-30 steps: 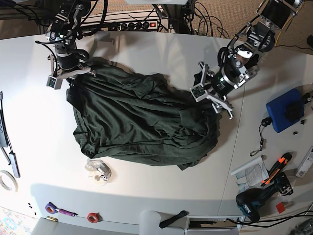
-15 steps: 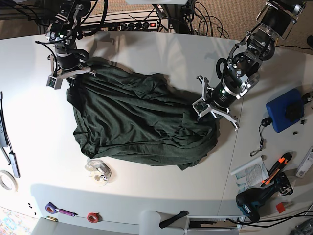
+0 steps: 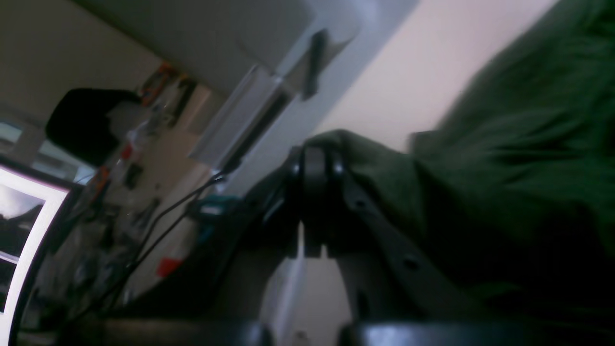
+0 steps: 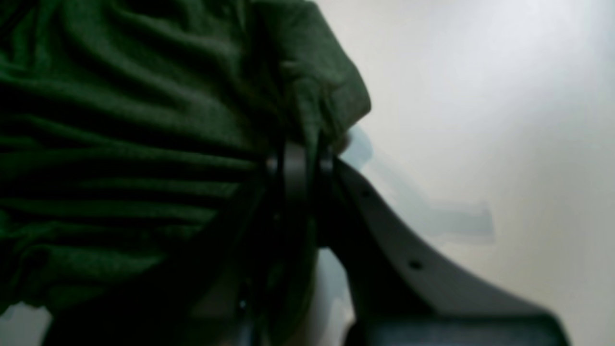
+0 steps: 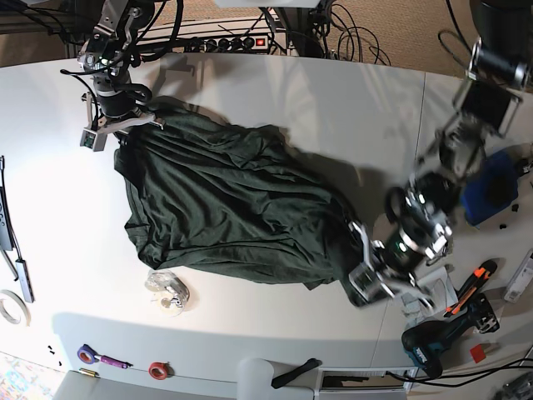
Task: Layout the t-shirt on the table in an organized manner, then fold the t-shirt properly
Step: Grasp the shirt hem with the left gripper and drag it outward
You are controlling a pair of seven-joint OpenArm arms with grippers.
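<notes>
Well, through the left wrist camera the left gripper (image 3: 312, 163) has its two black fingers pressed together, and a bit of the t-shirt (image 3: 504, 158) edge is pinched between the tips, the dark green cloth running off to the right over the pale table (image 3: 408, 81); the picture is blurred, and beyond the table edge there is only a dim clutter of cables and a bright screen (image 3: 19, 230) at the far left. Through the right wrist camera the right gripper (image 4: 298, 154) is likewise squeezed shut, nipping a folded corner of the t-shirt (image 4: 120, 120), whose creased green fabric fills the left half of the view while the bare white table (image 4: 480, 120) fills the right. From the base camera the t-shirt (image 5: 225, 208) lies rumpled in the middle of the table (image 5: 333, 100), bunched rather than flat. The right gripper (image 5: 117, 125) sits at the garment's upper left corner with cloth in its grip. The left gripper (image 5: 371, 275) is at the lower right corner of the shirt, near the front edge of the table, its arm smeared by motion blur, so the jaws there cannot be made out from this view.
</notes>
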